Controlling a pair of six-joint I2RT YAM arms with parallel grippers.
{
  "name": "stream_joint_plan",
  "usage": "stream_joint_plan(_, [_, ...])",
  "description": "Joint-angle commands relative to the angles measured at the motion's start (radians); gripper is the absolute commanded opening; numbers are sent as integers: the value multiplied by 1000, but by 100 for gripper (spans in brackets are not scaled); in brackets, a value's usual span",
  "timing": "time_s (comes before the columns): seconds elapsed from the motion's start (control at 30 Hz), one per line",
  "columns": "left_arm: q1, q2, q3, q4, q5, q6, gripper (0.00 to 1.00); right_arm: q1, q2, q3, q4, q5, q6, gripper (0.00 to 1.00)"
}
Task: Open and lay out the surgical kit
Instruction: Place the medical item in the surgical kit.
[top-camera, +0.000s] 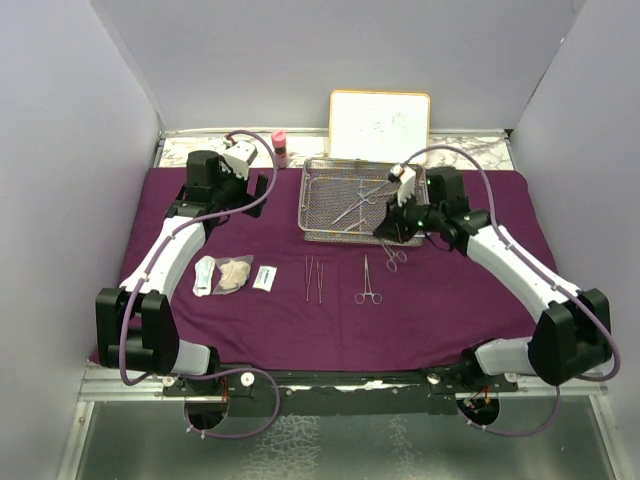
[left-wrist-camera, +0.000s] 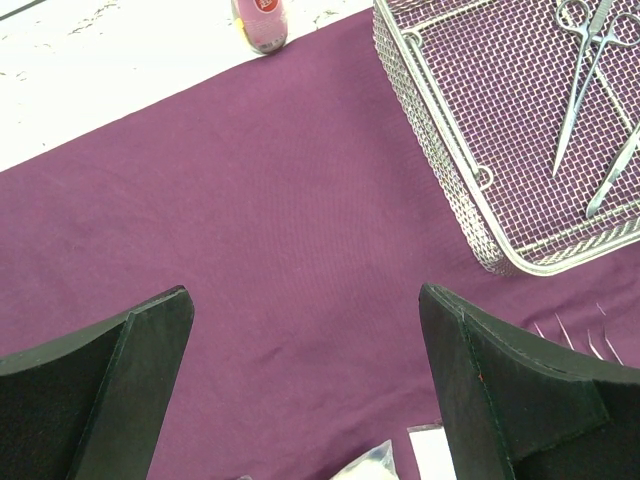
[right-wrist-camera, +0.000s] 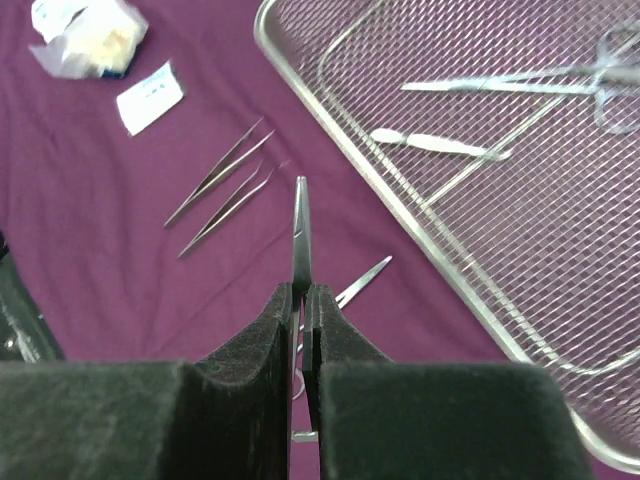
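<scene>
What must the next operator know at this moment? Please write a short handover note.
Left end effector: open, empty, above the dark purple cloth wrap.
Right end effector: shut on a slim steel instrument, beside the rectangular silver wire-mesh tray.
Done: wrap spread flat; two slim steel forceps, one ring-handled steel clamp, beige gauze pad and small white packets laid on it.
Left: set down the held instrument; probably move out the steel instruments lying in the tray.

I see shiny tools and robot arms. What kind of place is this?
Probably a robot practice bench set up like a surgery table, not a real hospital: two robot arms, plain walls boxing them in, and steel forceps beside a wire-mesh tray on a purple cloth.
</scene>
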Motion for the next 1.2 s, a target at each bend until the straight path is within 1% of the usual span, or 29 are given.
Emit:
stream_joint_plan(0.0, [5,-20,-18,30,-7,12,99,36,-84,-123,27,21,62,1])
stream_joint_plan(0.1, [4,-6,-20,33,-7,12,99,43,-107,-200,39,17,107,1])
stream_joint_plan(0.23, [4,14,-18,33,-1,8,99,51,-125,-325,110,10,169,1])
stream_joint_plan(0.33, [4,24,-22,34,1,6,99,52,-108,-373,155,49,216,1])
stream_joint_plan(0.53, [5,27,-28,46,0,8,99,52,-87,-387,174,260,332,1])
stream_joint_plan(0.63, [4,28,-28,48,5,8,99,52,-79,-388,176,333,382,1])
stream_joint_plan(1.17, [4,31,-28,52,16,7,99,51,-40,-403,182,427,466,1])
